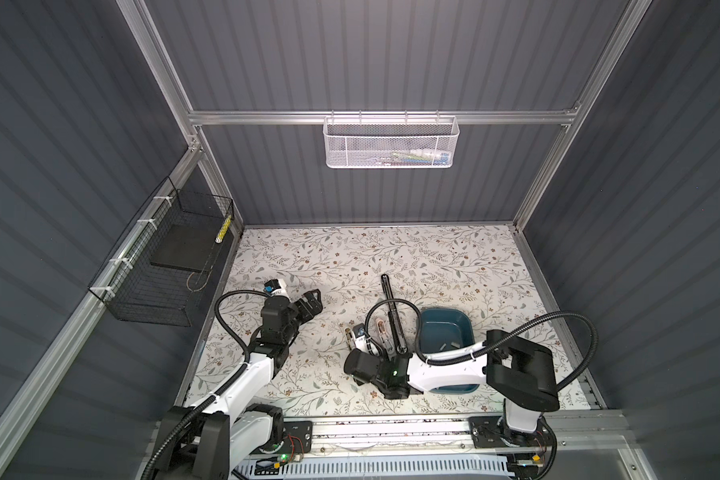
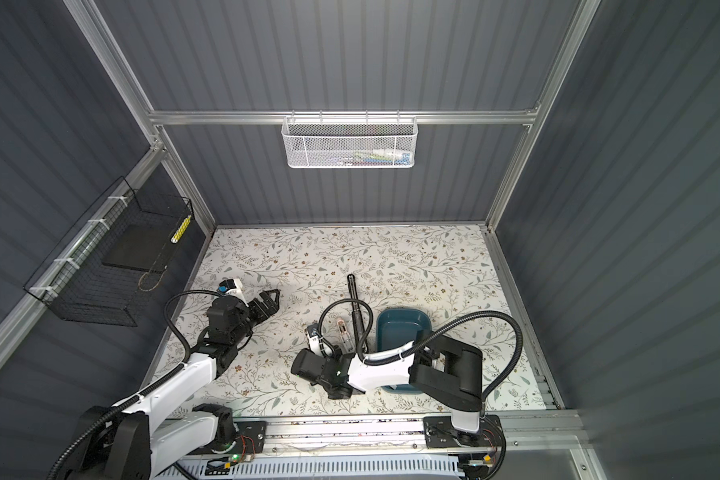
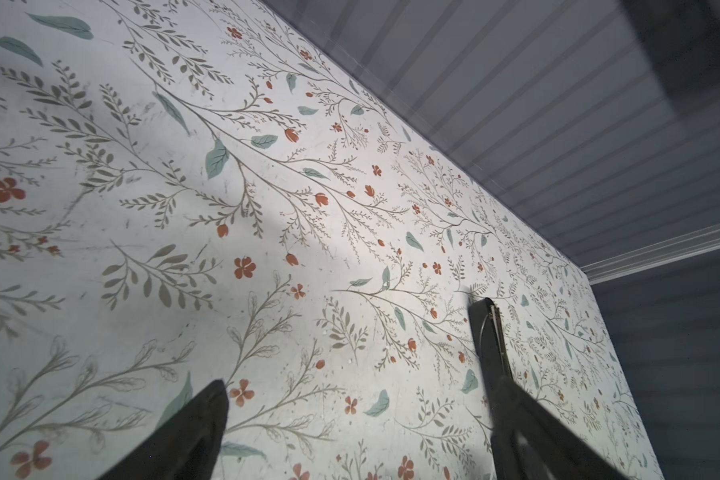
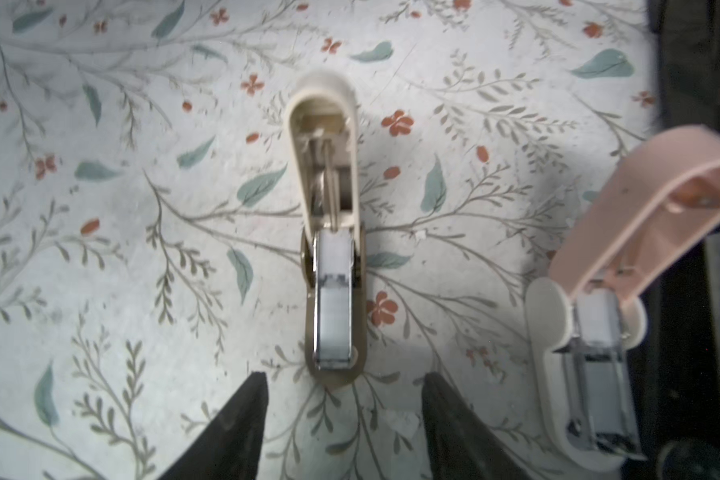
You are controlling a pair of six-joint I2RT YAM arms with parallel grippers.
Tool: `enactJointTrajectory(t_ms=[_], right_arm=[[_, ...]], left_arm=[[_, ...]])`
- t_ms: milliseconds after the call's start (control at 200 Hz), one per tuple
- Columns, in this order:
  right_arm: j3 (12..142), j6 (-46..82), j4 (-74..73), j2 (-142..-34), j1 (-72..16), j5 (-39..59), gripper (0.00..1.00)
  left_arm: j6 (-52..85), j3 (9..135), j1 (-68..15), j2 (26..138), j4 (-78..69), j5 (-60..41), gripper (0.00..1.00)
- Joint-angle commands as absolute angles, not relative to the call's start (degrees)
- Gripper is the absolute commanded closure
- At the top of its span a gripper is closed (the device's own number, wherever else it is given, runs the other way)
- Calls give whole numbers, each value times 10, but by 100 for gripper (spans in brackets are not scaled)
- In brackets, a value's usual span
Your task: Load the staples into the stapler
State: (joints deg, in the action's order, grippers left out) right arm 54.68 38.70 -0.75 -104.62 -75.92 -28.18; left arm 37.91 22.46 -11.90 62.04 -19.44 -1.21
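Note:
The right wrist view shows a small beige stapler (image 4: 329,232) lying flipped open on the floral table, with a pale grey strip of staples (image 4: 333,299) in its metal channel. My right gripper (image 4: 345,378) hangs just short of its near end, open, with nothing between the fingers. Beside it a pink stapler (image 4: 624,232) also lies open, a grey strip in its channel. In both top views the right gripper (image 1: 371,347) hovers by these small staplers (image 1: 381,330) (image 2: 344,330). My left gripper (image 1: 312,301) (image 3: 360,386) is open and empty, off to the left.
A long black stapler (image 1: 391,307) (image 2: 356,307) lies opened out next to a dark blue tub (image 1: 464,322) (image 2: 420,318) holding loose pale strips. A black wire basket (image 1: 159,270) hangs on the left wall and a white mesh basket (image 1: 391,141) on the back wall.

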Motion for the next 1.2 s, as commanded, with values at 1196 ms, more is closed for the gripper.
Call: enactJointTrajectory(t_ms=[1196], right_arm=[[466, 321, -172, -1139, -761, -262, 38]], left_arm=[[377, 274, -119, 667, -119, -24, 0]])
